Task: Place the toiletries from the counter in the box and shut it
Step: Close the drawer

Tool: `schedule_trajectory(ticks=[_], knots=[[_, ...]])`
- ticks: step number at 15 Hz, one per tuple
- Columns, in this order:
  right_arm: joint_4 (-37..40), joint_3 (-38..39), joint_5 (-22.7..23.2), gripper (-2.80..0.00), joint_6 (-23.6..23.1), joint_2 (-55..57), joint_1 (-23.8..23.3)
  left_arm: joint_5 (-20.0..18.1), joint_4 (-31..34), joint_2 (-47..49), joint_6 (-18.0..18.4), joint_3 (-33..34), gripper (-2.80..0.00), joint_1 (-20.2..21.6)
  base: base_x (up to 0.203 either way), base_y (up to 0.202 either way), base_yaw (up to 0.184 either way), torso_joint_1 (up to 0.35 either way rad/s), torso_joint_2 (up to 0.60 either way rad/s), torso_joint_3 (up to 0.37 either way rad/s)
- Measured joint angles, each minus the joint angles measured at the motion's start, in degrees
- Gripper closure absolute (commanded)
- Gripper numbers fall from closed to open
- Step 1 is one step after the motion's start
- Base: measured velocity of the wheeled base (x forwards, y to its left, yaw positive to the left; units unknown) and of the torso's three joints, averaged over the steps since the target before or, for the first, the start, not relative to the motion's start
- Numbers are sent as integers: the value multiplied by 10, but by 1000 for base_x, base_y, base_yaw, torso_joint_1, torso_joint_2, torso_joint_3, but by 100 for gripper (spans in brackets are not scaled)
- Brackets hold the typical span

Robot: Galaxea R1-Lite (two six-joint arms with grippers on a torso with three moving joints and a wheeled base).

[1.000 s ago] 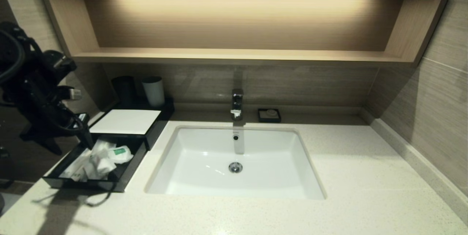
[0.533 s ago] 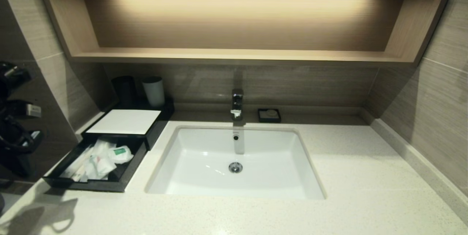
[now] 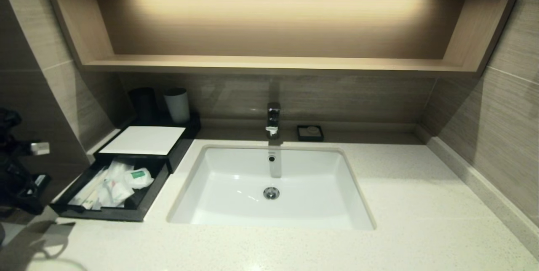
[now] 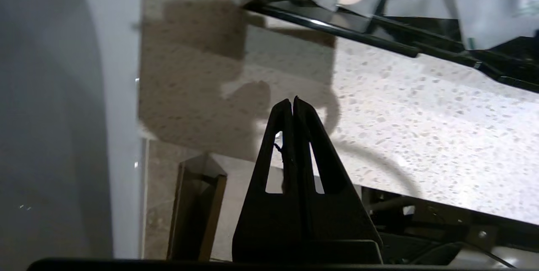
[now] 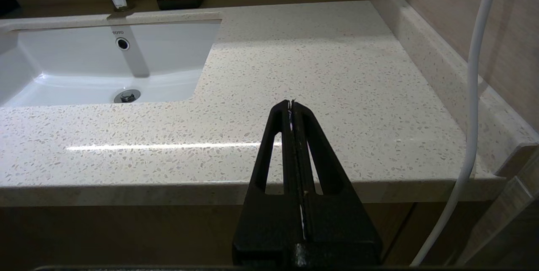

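The black box (image 3: 143, 140) with its white top panel stands at the counter's (image 3: 421, 203) back left. Its front drawer (image 3: 145, 203) is slid out. Several whitish wrapped toiletries (image 3: 113, 182), one with a green label, lie piled in the drawer. My left arm (image 3: 17, 178) hangs at the far left, over the counter's corner. My left gripper (image 4: 292, 101) is shut and empty above bare counter in front of the drawer's front wall (image 4: 337, 30), with packets (image 4: 484, 5) showing beyond it. My right gripper (image 5: 290, 103) is shut and empty at the counter's front right edge.
A white sink (image 3: 311, 170) with a faucet (image 3: 273, 119) is set in the middle. A small black soap dish (image 3: 310, 132) sits behind it. A black cup (image 3: 143, 102) and a white cup (image 3: 177, 104) stand behind the box. A wooden shelf (image 3: 269, 63) hangs above. A white cable (image 5: 471, 94) hangs on the right.
My left arm has drawn back from over the open drawer, leftward and down, to above the counter's left corner. The drawer and the packets in it have not moved.
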Motion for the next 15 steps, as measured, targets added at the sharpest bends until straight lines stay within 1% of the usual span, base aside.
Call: schedule_trajectory(ticks=[1,2,5,8,11,15], knots=[[0,0,0,0,0,0,0,-16,-1,1,1,6,0,-5,0,0,0,0,0,0],[0,0,0,0,0,0,0,-20,-3,3,0,9,0,-10,0,0,0,0,0,0],[0,0,0,0,0,0,0,-21,-13,6,0,12,0,-20,0,0,0,0,0,0],[0,0,0,0,0,0,0,-17,-13,7,1,21,0,-27,0,0,0,0,0,0],[0,0,0,0,0,0,0,-2,-13,8,1,35,0,-27,0,0,0,0,0,0],[0,0,0,0,0,0,0,3,-14,15,1,41,0,-28,0,0,0,0,0,0]])
